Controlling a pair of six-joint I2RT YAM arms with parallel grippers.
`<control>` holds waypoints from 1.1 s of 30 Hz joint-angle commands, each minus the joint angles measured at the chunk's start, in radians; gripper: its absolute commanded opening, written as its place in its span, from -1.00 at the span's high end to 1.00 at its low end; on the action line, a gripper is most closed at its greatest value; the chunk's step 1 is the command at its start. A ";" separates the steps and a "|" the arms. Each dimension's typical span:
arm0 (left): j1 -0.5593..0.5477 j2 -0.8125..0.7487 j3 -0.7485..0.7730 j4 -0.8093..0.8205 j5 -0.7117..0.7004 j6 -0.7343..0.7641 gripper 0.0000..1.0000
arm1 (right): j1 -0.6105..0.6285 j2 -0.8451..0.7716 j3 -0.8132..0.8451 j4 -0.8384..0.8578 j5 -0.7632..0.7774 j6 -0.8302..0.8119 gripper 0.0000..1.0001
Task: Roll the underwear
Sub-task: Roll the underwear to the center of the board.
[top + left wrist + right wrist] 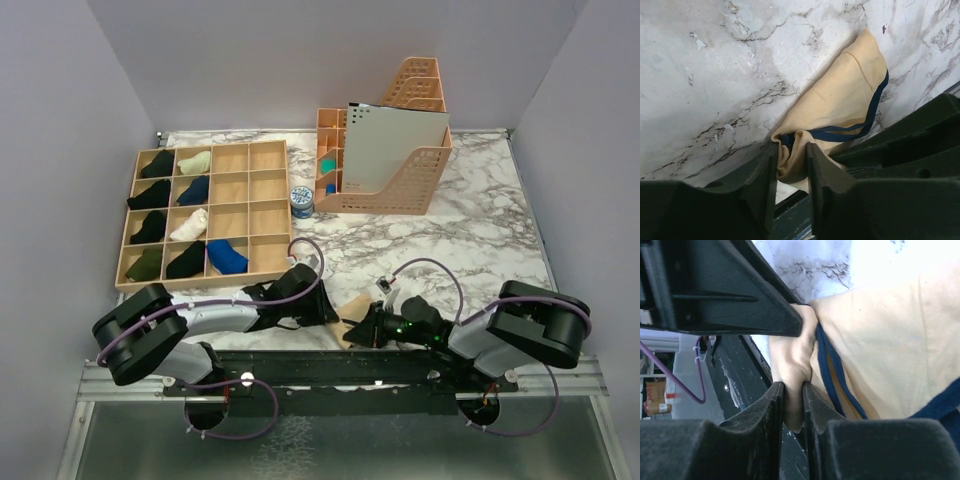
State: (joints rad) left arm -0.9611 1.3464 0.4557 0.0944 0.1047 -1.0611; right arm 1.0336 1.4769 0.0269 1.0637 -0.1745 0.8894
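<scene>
While left gripper point(790, 156) and right gripper point(793, 392) each clamp its bunched edge: underwear point(840, 102), likely soft, light, limp; best held at trim.

The underwear point(355, 328) lay at the middle of the near edge. The left gripper point(791, 152) was on its left and the right gripper point(793, 390) on its right, each pinching a fold of it. The tray point(265, 188) sat by the left edge, well behind them. Rolls point(150, 195) filled its two left columns, with one more in the near row of the third. The holder point(395, 160) stood at the middle of the far edge. A jar point(301, 201) stood between tray and holder, just beside the tray's right wall.
</scene>
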 commanded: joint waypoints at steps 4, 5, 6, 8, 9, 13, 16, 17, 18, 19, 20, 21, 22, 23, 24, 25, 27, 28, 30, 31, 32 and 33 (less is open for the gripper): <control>0.004 0.054 0.054 -0.092 -0.016 0.025 0.53 | -0.003 -0.247 0.068 -0.391 0.011 -0.106 0.18; 0.004 0.053 0.055 -0.093 -0.022 0.021 0.55 | -0.002 -0.296 0.086 -0.480 0.036 -0.126 0.08; 0.005 0.051 0.055 -0.093 -0.027 0.018 0.56 | -0.002 -0.348 0.105 -0.572 0.062 -0.146 0.02; 0.009 0.045 0.057 -0.093 -0.036 0.011 0.57 | -0.003 -0.431 0.125 -0.715 0.104 -0.189 -0.03; 0.012 0.042 0.058 -0.093 -0.038 0.009 0.58 | -0.003 -0.457 0.134 -0.765 0.117 -0.214 -0.07; 0.027 0.035 0.069 -0.109 -0.047 0.000 0.63 | 0.000 -0.470 0.208 -0.898 0.118 -0.282 -0.25; 0.034 0.035 0.080 -0.123 -0.050 0.000 0.64 | 0.042 -0.427 0.303 -0.984 0.163 -0.338 -0.26; 0.035 0.035 0.086 -0.129 -0.053 0.000 0.64 | 0.071 -0.411 0.336 -1.015 0.220 -0.355 -0.26; 0.037 0.036 0.092 -0.136 -0.054 0.001 0.64 | 0.108 -0.394 0.372 -1.044 0.264 -0.368 -0.26; 0.039 0.038 0.097 -0.143 -0.054 0.000 0.64 | 0.144 -0.377 0.405 -1.076 0.314 -0.375 -0.26; 0.042 0.038 0.098 -0.146 -0.054 -0.001 0.64 | 0.175 -0.359 0.433 -1.124 0.358 -0.378 -0.26; 0.045 0.037 0.101 -0.149 -0.054 -0.003 0.64 | 0.204 -0.342 0.457 -1.151 0.403 -0.379 -0.26; 0.047 0.036 0.100 -0.150 -0.054 -0.003 0.64 | 0.233 -0.329 0.475 -1.174 0.457 -0.377 -0.25; 0.049 0.034 0.102 -0.151 -0.054 -0.005 0.64 | 0.267 -0.315 0.495 -1.195 0.503 -0.377 -0.24; 0.051 0.033 0.102 -0.154 -0.054 -0.006 0.64 | 0.293 -0.300 0.516 -1.214 0.537 -0.380 -0.22; 0.053 0.032 0.103 -0.157 -0.054 -0.007 0.64 | 0.308 -0.281 0.536 -1.231 0.557 -0.383 -0.21; 0.060 0.028 0.103 -0.157 -0.053 -0.007 0.64 | 0.332 -0.237 0.571 -1.255 0.595 -0.394 -0.19; 0.061 0.026 0.103 -0.159 -0.054 -0.007 0.64 | 0.344 -0.214 0.586 -1.262 0.608 -0.401 -0.18; 0.065 0.026 0.104 -0.159 -0.051 -0.008 0.64 | 0.355 -0.173 0.612 -1.263 0.619 -0.413 -0.17; 0.065 0.024 0.103 -0.160 -0.051 -0.008 0.65 | 0.359 -0.155 0.622 -1.258 0.620 -0.420 -0.16; 0.068 0.023 0.102 -0.161 -0.050 -0.008 0.65 | 0.361 -0.132 0.630 -1.255 0.626 -0.424 -0.16; 0.069 0.021 0.100 -0.159 -0.048 -0.009 0.65 | 0.363 -0.116 0.637 -1.250 0.629 -0.428 -0.15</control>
State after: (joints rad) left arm -0.9028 1.3823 0.5438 -0.0334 0.0841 -1.0622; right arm 1.3819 1.2995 0.6212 -0.1310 0.3573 0.4992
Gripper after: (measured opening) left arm 0.191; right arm 0.582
